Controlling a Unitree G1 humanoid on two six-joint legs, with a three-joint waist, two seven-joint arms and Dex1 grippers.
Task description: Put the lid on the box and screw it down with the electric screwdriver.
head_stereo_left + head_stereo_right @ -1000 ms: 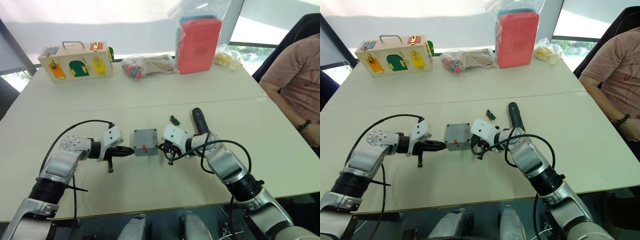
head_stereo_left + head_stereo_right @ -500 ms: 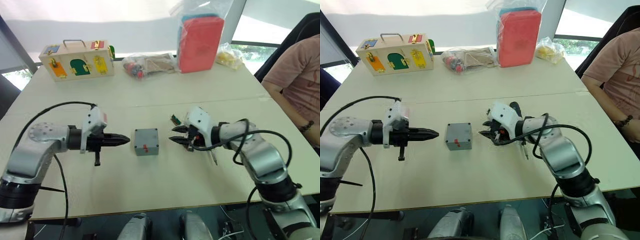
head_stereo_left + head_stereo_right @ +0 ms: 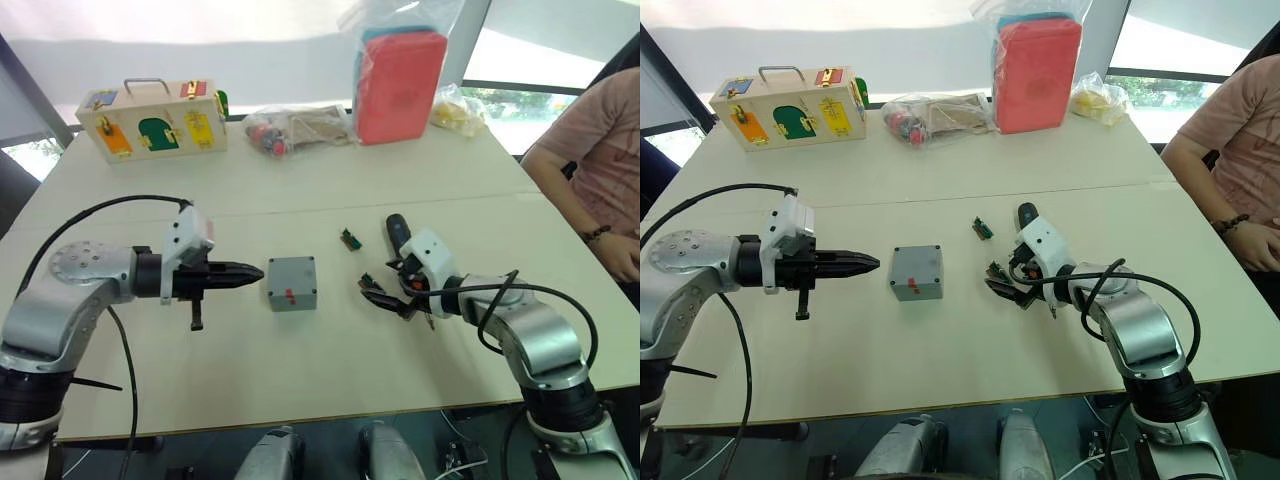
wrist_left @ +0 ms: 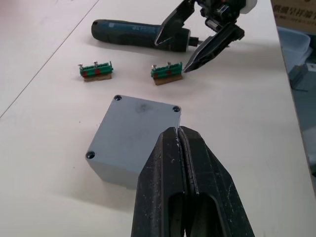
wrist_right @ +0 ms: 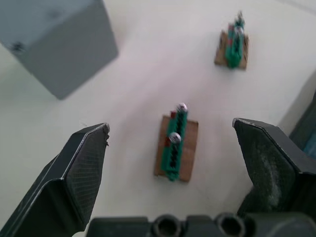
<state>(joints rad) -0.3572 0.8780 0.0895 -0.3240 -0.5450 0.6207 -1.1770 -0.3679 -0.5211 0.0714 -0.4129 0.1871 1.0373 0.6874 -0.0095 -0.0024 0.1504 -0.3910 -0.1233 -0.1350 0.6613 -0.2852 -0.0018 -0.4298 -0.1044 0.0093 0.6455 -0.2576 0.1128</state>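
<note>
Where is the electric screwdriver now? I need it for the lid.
The electric screwdriver lies on the table on the robot's right, just behind the open right pincer, past two green connectors.

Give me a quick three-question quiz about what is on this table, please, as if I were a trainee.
1. True or false: the left gripper has its fingers shut.
2. What lies between the right gripper's open fingers? A) a green connector piece B) the electric screwdriver C) the box
3. Fill in: the electric screwdriver lies on the ___.

Key: 1 true. 2 A, the green connector piece. 3 table, beyond the lidded box.
</note>
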